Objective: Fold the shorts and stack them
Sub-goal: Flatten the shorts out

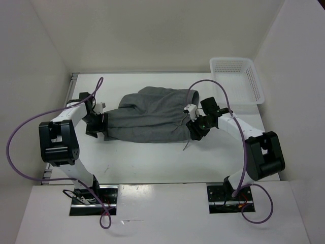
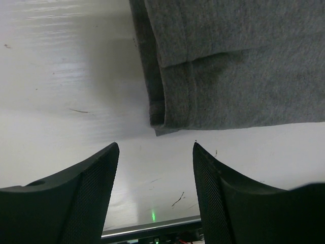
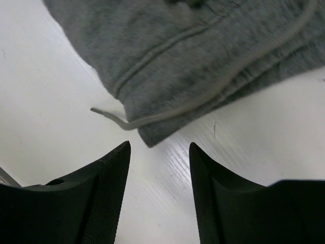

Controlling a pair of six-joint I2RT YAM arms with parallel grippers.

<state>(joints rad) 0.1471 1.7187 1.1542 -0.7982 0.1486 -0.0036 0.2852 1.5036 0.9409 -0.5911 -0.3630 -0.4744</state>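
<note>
The shorts are lying spread sideways across the middle of the worktop, with the leg ends pointing towards the left arm and the waistband towards the right arm. The cloth is looking soft, light and limp. It is sagging into loose ripples rather than holding any shape, so it is likely going to drape and slide when lifted, and a pinch in the middle would probably only be pulling up a bunch. The firmer places are offering the better hold: the stitched leg hem, where the layers are sitting one on another, and the thick corner of the waistband. Taking both ends together should be keeping the fold even. The drawstring is trailing loose off the waistband edge onto the worktop and could be getting caught instead of the cloth. The left tool is hovering just short of the leg hem with its jaws standing apart and nothing between them. The right tool is sitting likewise released and bare, just beside the waistband corner. A white basket is standing at the far right corner, well apart from the shorts.
</note>
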